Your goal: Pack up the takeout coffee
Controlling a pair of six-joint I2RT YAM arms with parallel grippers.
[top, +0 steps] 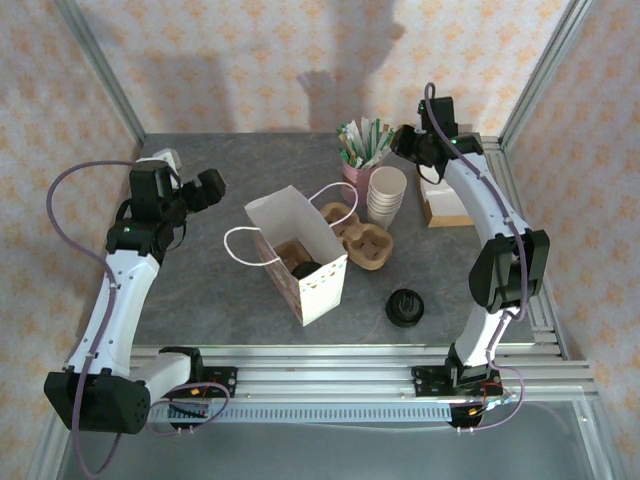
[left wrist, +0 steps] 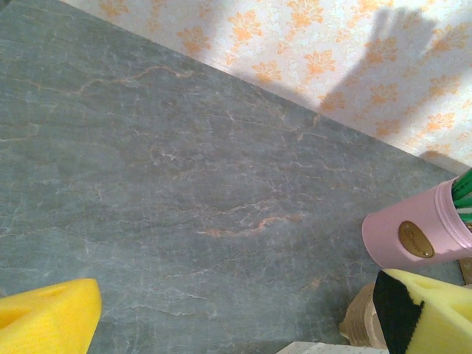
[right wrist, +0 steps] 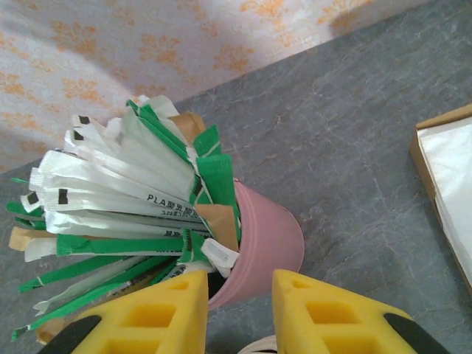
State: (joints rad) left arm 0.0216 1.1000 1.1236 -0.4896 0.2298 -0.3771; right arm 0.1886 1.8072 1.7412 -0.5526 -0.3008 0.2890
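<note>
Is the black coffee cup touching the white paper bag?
Apart. The top view shows bare grey table between the takeout coffee and the white paper bag.

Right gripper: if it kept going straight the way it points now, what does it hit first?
Most likely the pink cup: its rim sits straight ahead of the right gripper, in line with the gap between its jaws. The wrapped straws fanning out of it lie just left; depth is unclear.
</note>
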